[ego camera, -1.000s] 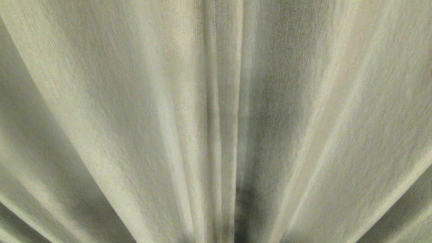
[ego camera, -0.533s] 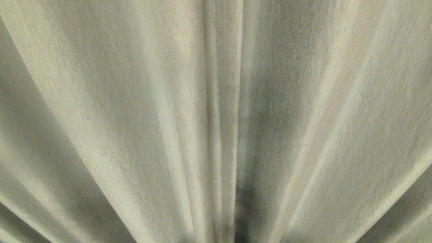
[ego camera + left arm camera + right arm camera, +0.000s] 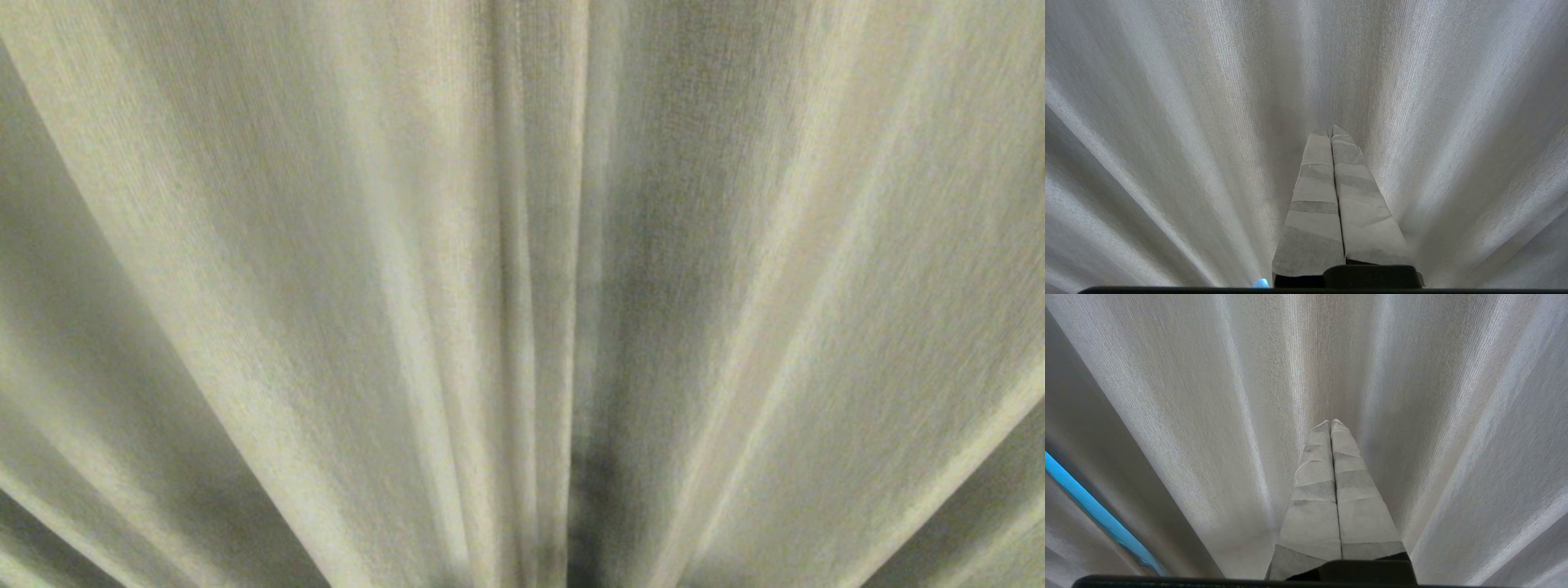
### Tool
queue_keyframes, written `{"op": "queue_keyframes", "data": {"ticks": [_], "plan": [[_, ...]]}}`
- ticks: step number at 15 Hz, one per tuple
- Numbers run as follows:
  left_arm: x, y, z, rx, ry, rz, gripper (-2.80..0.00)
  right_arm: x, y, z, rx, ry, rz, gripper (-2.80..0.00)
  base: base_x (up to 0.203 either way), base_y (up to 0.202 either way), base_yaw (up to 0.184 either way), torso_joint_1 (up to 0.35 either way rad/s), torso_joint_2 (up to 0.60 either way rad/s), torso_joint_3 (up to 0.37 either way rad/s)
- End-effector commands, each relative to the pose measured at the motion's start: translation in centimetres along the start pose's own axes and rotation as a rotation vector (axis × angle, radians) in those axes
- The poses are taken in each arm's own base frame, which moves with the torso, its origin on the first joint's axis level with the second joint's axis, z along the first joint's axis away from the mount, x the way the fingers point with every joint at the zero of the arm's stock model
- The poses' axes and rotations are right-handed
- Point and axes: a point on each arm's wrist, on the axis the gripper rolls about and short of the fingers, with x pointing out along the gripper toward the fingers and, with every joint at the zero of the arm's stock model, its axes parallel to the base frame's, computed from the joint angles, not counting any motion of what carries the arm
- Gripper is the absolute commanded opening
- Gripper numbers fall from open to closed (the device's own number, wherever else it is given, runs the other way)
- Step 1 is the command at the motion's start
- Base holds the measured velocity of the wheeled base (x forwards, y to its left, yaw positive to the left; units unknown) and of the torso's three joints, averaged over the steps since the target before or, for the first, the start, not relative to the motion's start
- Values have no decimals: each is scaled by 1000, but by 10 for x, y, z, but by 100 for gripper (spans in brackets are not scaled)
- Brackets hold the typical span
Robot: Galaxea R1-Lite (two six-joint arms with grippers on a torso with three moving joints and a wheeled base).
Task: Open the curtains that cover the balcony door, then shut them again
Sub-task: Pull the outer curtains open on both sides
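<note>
Curtains [image 3: 408, 245] fill the whole head view, pleats hanging straight, edge to edge, no gap. Balcony door isn't visible anywhere, so it reads as fully covered. My call: either the opening hasn't started or the whole open-close cycle is done, and one moment can't separate the two. Nothing is gripped, so no pull is in progress.

Near to far, all relative to the curtains:
- Left gripper [image 3: 1331, 130]: jaws clenched together, nothing between them, pointing straight at the cloth with the tip right up against a fold. Can't tell if it touches.
- Right gripper [image 3: 1331, 422]: same pose, jaws pressed together and empty, tip just short of or on the cloth.
- A blue strip [image 3: 1094, 506] shows past one fold beside the right gripper. Can't identify it.
- Beyond the tips: only cream-beige pleats. Sheer layer not distinguishable.

Neither arm appears in the head view.
</note>
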Motion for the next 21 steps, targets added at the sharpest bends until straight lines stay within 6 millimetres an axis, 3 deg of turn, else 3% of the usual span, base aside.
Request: {"op": "queue_keyframes", "data": {"ticks": [1,12,15,21], "plan": [[0,0,0,0,0,0,-280,0,0,0,1,-1,0,-280,0,0,0,0,0,0],[0,0,0,0,0,0,-280,-1,1,7,-69,-25,27,-280,0,0,0,0,0,0],[0,0,0,0,0,0,-280,0,2,29,-73,-79,52,-280,0,0,0,0,0,0],[0,0,0,0,0,2,-280,21,4,98,-69,-176,55,-280,0,0,0,0,0,0]]}}
